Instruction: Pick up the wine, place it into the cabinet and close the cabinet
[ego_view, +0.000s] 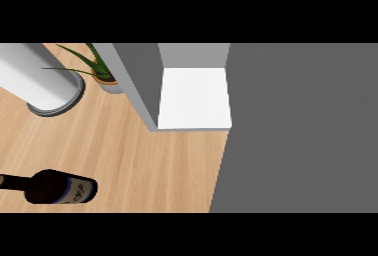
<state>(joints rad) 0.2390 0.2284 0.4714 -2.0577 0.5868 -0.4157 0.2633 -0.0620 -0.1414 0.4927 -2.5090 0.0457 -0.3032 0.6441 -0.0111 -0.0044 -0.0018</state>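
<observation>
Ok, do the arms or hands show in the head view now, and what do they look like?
Neither shows here, so their look can't be told. In view: the wine bottle on the wooden counter, and the open cabinet.

On my feed I see a light tan wooden counter (148, 160) with fine, pale grain lines running along it. The dark, near-black glass wine bottle (44, 186) carries a grey label (80, 191) edged with a dark blue band. The box-shaped cabinet (140, 80) has mid-grey walls and a plain white shelf (193, 97). The wide flat panel (303, 130) beside it is a darker, even grey. The tall round canister (37, 80) is white with a silvery-grey rim. The spiky plant (88, 60) is green, in a pale grey pot with an orange-tan rim (111, 86).
</observation>
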